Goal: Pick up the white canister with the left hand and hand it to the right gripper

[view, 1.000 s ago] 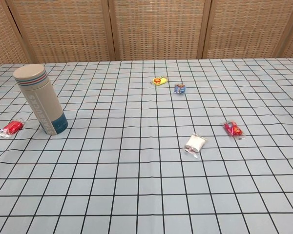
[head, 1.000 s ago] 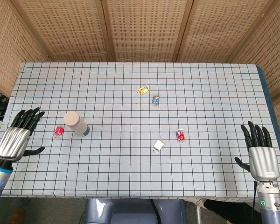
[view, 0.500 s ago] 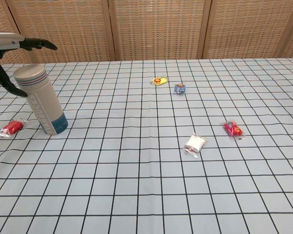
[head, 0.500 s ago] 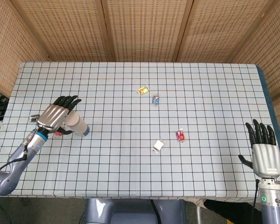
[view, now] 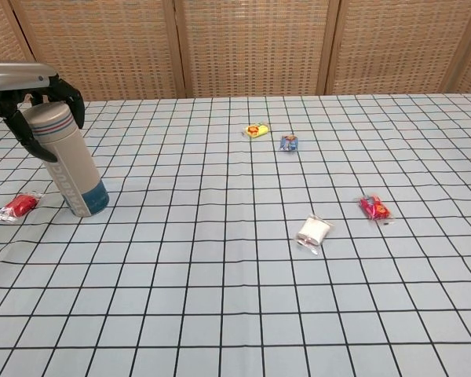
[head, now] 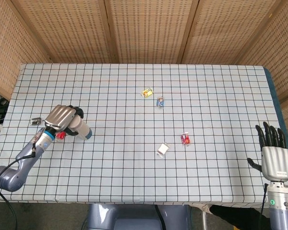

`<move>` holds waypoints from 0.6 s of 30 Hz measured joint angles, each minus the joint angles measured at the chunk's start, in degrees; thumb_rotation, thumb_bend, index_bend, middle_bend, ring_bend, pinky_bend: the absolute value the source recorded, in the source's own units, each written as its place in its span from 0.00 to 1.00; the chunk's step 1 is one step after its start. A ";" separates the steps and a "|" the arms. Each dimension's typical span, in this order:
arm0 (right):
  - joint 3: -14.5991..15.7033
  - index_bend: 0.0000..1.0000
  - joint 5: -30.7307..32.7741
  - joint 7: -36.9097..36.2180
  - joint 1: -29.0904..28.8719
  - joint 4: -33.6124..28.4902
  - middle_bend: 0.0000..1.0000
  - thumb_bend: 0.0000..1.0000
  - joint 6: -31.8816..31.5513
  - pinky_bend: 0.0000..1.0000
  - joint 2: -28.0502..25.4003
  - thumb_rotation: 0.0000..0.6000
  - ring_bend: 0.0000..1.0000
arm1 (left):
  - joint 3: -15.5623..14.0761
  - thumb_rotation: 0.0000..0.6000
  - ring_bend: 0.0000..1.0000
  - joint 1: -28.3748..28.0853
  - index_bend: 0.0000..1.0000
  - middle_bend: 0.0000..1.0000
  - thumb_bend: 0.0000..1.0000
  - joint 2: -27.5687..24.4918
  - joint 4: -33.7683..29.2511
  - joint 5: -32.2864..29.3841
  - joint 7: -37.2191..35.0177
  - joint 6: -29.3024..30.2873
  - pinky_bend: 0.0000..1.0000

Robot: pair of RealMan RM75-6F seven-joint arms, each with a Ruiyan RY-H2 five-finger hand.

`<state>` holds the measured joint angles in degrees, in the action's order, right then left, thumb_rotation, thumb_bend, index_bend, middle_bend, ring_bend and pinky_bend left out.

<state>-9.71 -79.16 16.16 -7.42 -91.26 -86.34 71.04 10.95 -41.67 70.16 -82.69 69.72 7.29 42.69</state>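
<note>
The white canister [head: 81, 130] [view: 71, 165], beige with a blue base, stands slightly tilted on the checked tablecloth at the left. My left hand [head: 62, 117] [view: 33, 88] sits over its top with the fingers [view: 72, 106] curled down around the lid; the thumb wraps the other side. The canister's base is on the table. My right hand [head: 274, 154] is held level off the table's right front corner, fingers spread and holding nothing. It shows only in the head view.
A red packet [head: 60, 135] [view: 17, 206] lies just left of the canister, a small silvery item [head: 36, 120] further left. Mid-table lie a yellow packet [head: 147, 92], a blue packet [head: 160, 101], a red packet [head: 185, 139] and a white packet [head: 162, 149].
My left hand swung in from the table's left edge to the canister and its fingers curled around the top. The right hand shifted slightly to the right.
</note>
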 measured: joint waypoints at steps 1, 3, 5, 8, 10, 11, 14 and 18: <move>0.01 0.00 0.05 -0.13 0.00 -0.02 0.00 0.00 0.04 0.00 -0.04 1.00 0.00 | -0.04 1.00 0.50 0.00 0.71 0.57 0.13 -0.09 -0.23 -0.08 0.09 0.30 0.57; 0.05 0.00 0.12 -0.34 -0.01 -0.06 0.00 0.00 0.16 0.00 -0.11 1.00 0.00 | -0.06 1.00 0.51 0.05 0.72 0.58 0.18 -0.36 -0.92 -0.24 0.17 1.14 0.58; 0.11 0.00 0.22 -0.76 -0.03 -0.14 0.00 0.00 0.41 0.00 -0.21 1.00 0.00 | 0.04 1.00 0.51 0.10 0.73 0.59 0.19 -0.78 -1.86 -0.36 0.00 1.77 0.58; 0.24 0.00 0.45 -2.05 -0.14 -0.37 0.00 0.00 1.26 0.00 -0.44 1.00 0.00 | 0.48 1.00 0.51 -0.01 0.73 0.59 0.20 -1.78 -3.76 -0.50 -0.36 2.24 0.58; 0.38 0.00 0.61 -4.14 -0.38 -0.65 0.00 0.00 2.54 0.00 -0.74 1.00 0.00 | 0.97 1.00 0.51 -0.23 0.73 0.59 0.20 -2.83 -5.70 -0.67 -0.50 2.38 0.58; 0.45 0.00 0.64 -5.43 -0.55 -0.77 0.00 0.00 3.26 0.00 -0.91 1.00 0.00 | 1.40 1.00 0.51 -0.45 0.73 0.59 0.20 -3.68 -7.30 -0.87 -0.61 2.44 0.58; 0.71 0.00 0.52 -11.28 -1.42 -1.10 0.00 0.00 6.49 0.00 -1.75 1.00 0.00 | 2.82 1.00 0.51 -1.23 0.73 0.59 0.19 -6.04 -11.85 -1.73 -1.00 2.40 0.58; 0.99 0.00 -0.46 -22.09 -3.55 -1.57 0.00 0.00 12.24 0.00 -3.51 1.00 0.00 | 5.46 1.00 0.51 -3.10 0.74 0.59 0.19 -9.03 -18.10 -3.37 -1.23 2.30 0.58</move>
<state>-8.71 -79.63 -5.93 -10.97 -92.83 -74.09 67.53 16.41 -44.77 61.13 -100.79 66.35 6.06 45.00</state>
